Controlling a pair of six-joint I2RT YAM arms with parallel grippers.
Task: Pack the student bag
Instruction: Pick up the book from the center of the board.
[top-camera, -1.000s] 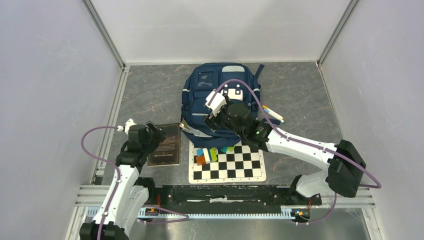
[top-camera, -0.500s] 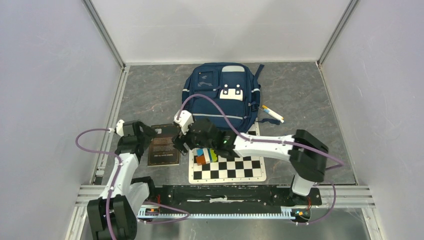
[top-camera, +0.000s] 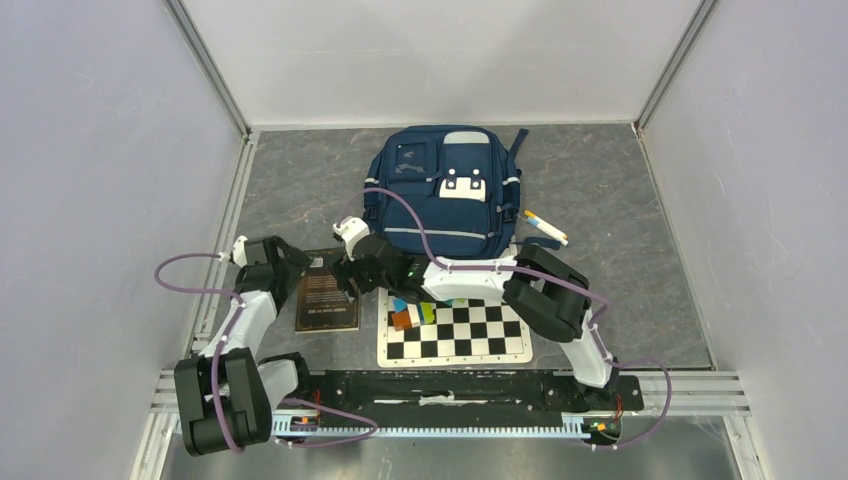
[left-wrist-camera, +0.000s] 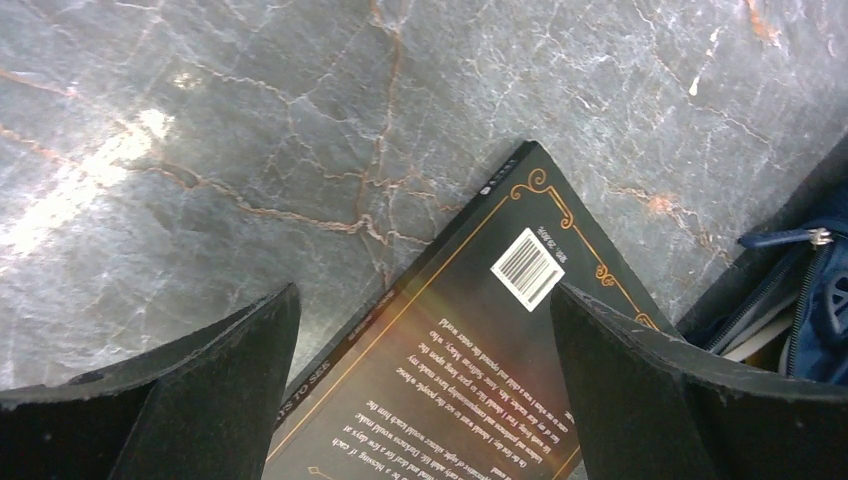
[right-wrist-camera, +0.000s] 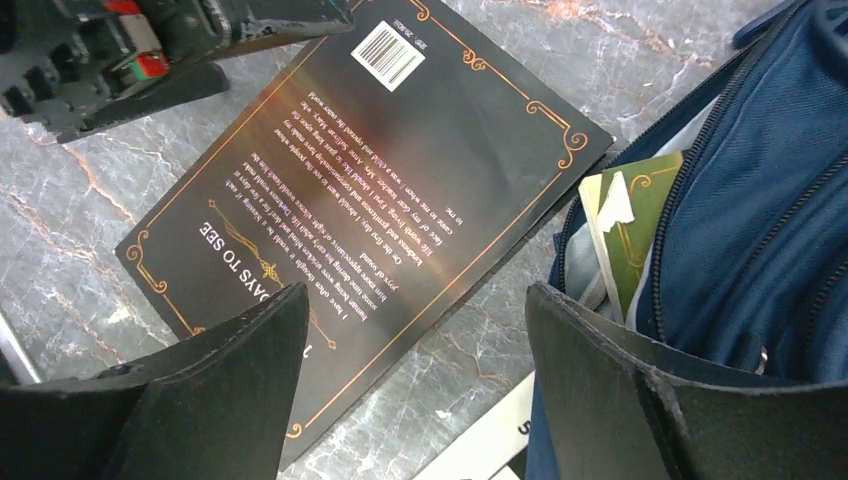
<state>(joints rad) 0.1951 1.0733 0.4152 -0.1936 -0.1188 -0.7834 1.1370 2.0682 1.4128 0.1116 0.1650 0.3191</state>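
Landmark: black book (top-camera: 327, 290), lying flat on the grey marbled table with its back cover up. Gold border, white barcode (right-wrist-camera: 388, 55) and pale printed text are showing.

Student bag (top-camera: 443, 195): lies flat just beyond the book's far right corner, front pockets and white patch facing up. Its near zip is open, and the open edge is just beside that corner of the book.

Inside the bag: the right wrist view shows a green book (right-wrist-camera: 640, 220) with a white spine sitting in the open mouth, close to the black book's corner.

Left gripper (left-wrist-camera: 422, 300): hangs over the black book's left far edge. Its two dark fingers are spread wide, with nothing between them but cover and table.

Right gripper (right-wrist-camera: 415, 295): hangs over the black book's right side, between the book and the bag's opening. Its fingers are spread apart and grip nothing.

Both grippers: near each other above the book, left (top-camera: 290, 262) on its left side and right (top-camera: 345, 280) on its right.

Chessboard (top-camera: 455, 325): lies flat just to the right of the book.

Coloured blocks (top-camera: 415, 310): stand on the chessboard's corner nearest the book.

Markers (top-camera: 545, 227): lie well apart from the book, on the table past the bag's right side.
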